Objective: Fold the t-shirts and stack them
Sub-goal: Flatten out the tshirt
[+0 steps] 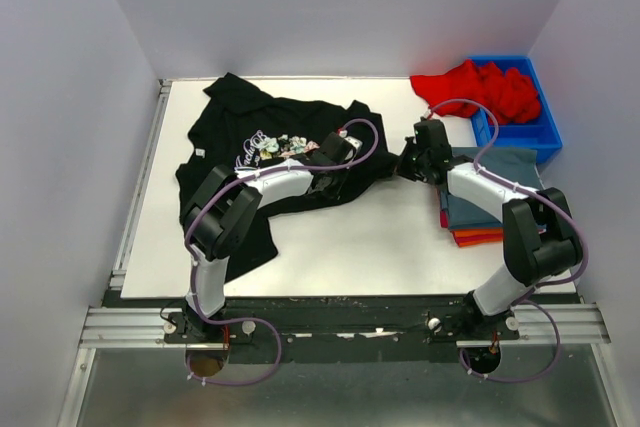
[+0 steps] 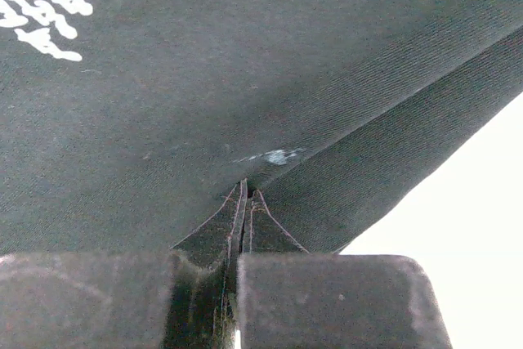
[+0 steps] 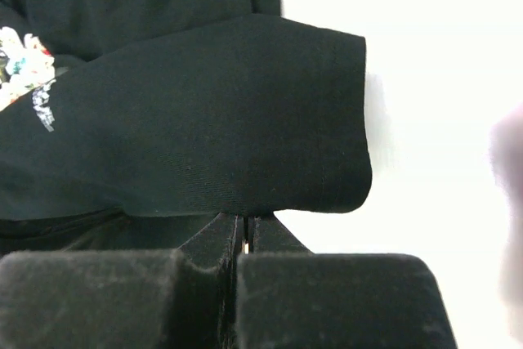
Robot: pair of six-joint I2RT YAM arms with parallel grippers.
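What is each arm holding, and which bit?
Both pinch the black t-shirt: the left end effector a fold in its body, the right end effector seemingly a hem corner.

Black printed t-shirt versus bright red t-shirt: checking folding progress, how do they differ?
The black printed t-shirt lies spread on the white table, left gripper and right gripper shut on it; the bright red t-shirt sits bunched over the rim of the blue plastic bin, untouched. Black carries a chest print; red shows none. Both are unfolded.

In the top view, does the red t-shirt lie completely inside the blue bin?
No, the red t-shirt hangs over the blue bin at its left rim onto the table.
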